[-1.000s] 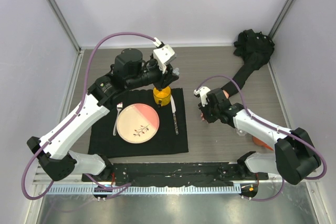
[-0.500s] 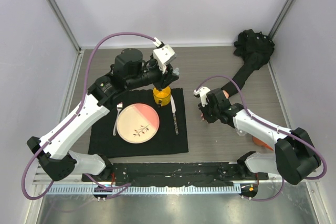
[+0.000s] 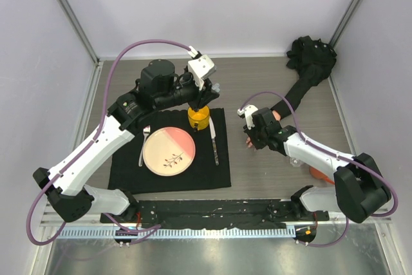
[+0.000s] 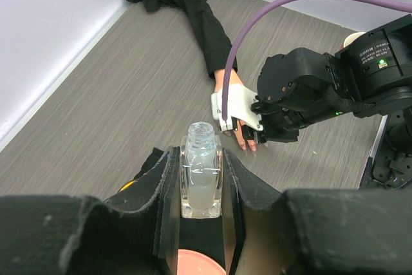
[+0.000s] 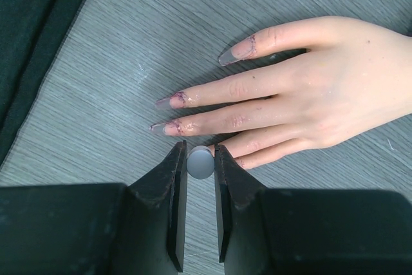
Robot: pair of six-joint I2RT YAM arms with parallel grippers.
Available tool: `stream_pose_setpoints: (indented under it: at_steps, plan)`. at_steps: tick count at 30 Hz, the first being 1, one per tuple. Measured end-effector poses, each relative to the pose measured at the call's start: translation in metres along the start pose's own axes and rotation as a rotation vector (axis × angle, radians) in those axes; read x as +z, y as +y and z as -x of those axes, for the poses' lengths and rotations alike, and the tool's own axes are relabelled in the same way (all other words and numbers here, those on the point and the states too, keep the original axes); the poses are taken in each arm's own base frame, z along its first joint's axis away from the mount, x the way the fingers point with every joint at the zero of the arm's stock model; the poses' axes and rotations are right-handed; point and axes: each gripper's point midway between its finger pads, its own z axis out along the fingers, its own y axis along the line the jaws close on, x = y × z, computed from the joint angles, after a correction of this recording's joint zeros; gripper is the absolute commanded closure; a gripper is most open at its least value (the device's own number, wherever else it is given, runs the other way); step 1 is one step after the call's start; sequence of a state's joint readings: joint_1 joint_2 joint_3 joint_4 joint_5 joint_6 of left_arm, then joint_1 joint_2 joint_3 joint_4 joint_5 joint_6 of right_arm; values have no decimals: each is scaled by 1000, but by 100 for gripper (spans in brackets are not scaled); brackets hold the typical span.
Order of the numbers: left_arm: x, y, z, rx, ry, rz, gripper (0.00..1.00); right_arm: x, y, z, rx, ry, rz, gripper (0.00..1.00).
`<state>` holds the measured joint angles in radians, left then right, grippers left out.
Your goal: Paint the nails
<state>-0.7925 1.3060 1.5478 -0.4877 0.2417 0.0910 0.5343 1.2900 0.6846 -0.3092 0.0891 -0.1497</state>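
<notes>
The pale mannequin hand (image 5: pixel 322 88) lies flat on the grey table, fingers spread to the left, long nails (image 5: pixel 166 127) smeared purplish. Its black sleeve (image 3: pixel 301 88) runs to the back right corner. My right gripper (image 5: pixel 201 162) is shut on the grey brush cap (image 5: pixel 201 163), held right over a lower finger whose tip is hidden. My left gripper (image 4: pixel 201 188) is shut on the small clear open bottle (image 4: pixel 201 181), held above the black mat. The hand (image 4: pixel 243 138) and right gripper show beyond it in the left wrist view.
A black mat (image 3: pixel 129 172) carries a pink plate (image 3: pixel 168 151), a fork (image 3: pixel 145 146), a knife (image 3: pixel 214 146) and a yellow cup (image 3: pixel 199 119). An orange object (image 3: pixel 317 173) lies under the right arm. Walls enclose the table.
My right gripper has shifted slightly toward the back along the mannequin fingers. The left arm has held still with the bottle.
</notes>
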Motion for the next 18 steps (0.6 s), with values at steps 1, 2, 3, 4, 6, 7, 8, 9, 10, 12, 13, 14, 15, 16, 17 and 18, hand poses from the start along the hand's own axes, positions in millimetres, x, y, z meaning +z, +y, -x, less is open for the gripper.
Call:
stream_pose_setpoints:
  at_steps: [1, 2, 3, 4, 6, 7, 8, 9, 10, 12, 13, 14, 15, 16, 17, 18]
  plan:
    - [0, 0, 0, 0, 0, 0, 100, 0, 0, 0, 0, 0, -2, 99]
    - [0, 0, 0, 0, 0, 2, 100, 0, -1, 0, 0, -1, -4, 99]
    - [0, 1, 0, 0, 1, 3, 100, 0, -1, 0, 0, -1, -5, 99]
    - [0, 1, 0, 0, 1, 4, 100, 0, -1, 0, 1, -1, -6, 99]
    - [0, 1, 0, 0, 1, 5, 100, 0, -2, 0, 1, -2, -8, 99]
    - [0, 1, 0, 0, 1, 5, 100, 0, -2, 0, 1, -2, -8, 99]
    - [0, 1, 0, 0, 1, 6, 100, 0, -2, 1, 1, -2, -9, 99]
    - [0, 1, 0, 0, 1, 6, 100, 0, -2, 1, 2, -2, -9, 99]
    - [0, 1, 0, 0, 1, 6, 100, 0, -3, 0, 3, -2, -11, 99]
    - [0, 1, 0, 0, 1, 6, 100, 0, -3, 0, 4, -2, -12, 99]
    - [0, 1, 0, 0, 1, 6, 100, 0, -4, 0, 4, -2, -14, 99]
    - [0, 1, 0, 0, 1, 6, 100, 0, -4, 0, 5, -2, -14, 99]
    - [0, 1, 0, 0, 1, 6, 100, 0, -4, 0, 5, -2, -15, 99]
    - [0, 1, 0, 0, 1, 6, 100, 0, -4, 1, 5, -2, -15, 99]
    - [0, 1, 0, 0, 1, 6, 100, 0, -4, 1, 5, -2, -16, 99]
    - [0, 1, 0, 0, 1, 6, 100, 0, -4, 1, 5, -2, -18, 99]
